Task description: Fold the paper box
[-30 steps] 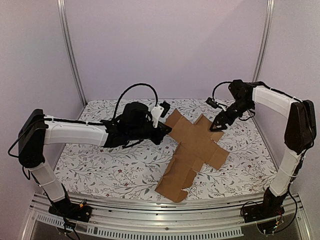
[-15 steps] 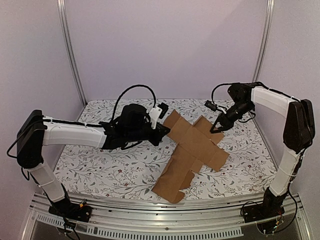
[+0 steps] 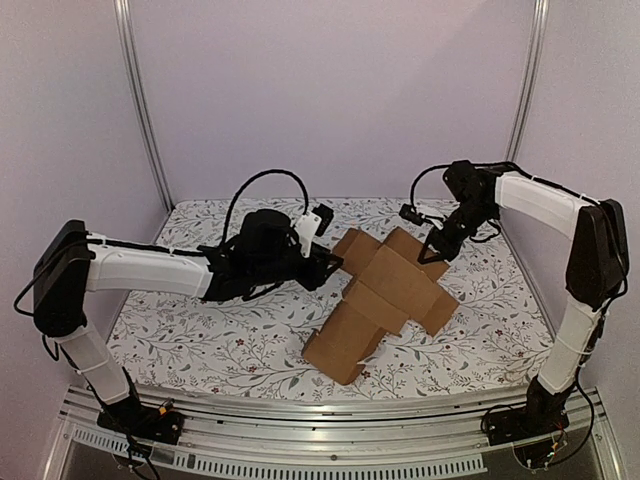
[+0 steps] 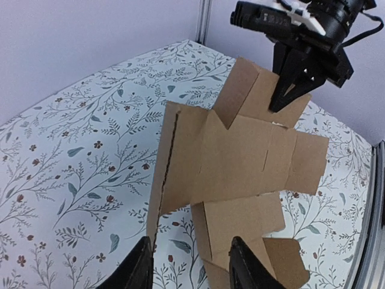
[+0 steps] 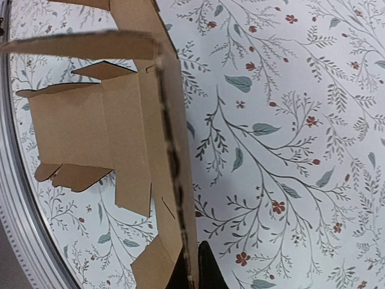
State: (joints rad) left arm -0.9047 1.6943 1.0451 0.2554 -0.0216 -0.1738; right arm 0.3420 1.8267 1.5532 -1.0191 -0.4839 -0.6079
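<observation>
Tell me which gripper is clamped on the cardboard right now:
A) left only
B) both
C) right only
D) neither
C: the right gripper is pinched shut on a flap edge of the paper box, lifting that side, while the left gripper has its fingers spread wide and is not pinching the sheet.

Pale lilac walls point(image 3: 330, 90) all round, plain, soft even light, no hard shadows. 2 alu uprights at the back corners: left post point(image 3: 142, 100), right post point(image 3: 527, 80). Table point(image 3: 200, 340) covered by white cloth w/ grey leaf sprigs & small red flowers. Metal rail point(image 3: 260, 425) runs along the near edge, slotted at front.
</observation>
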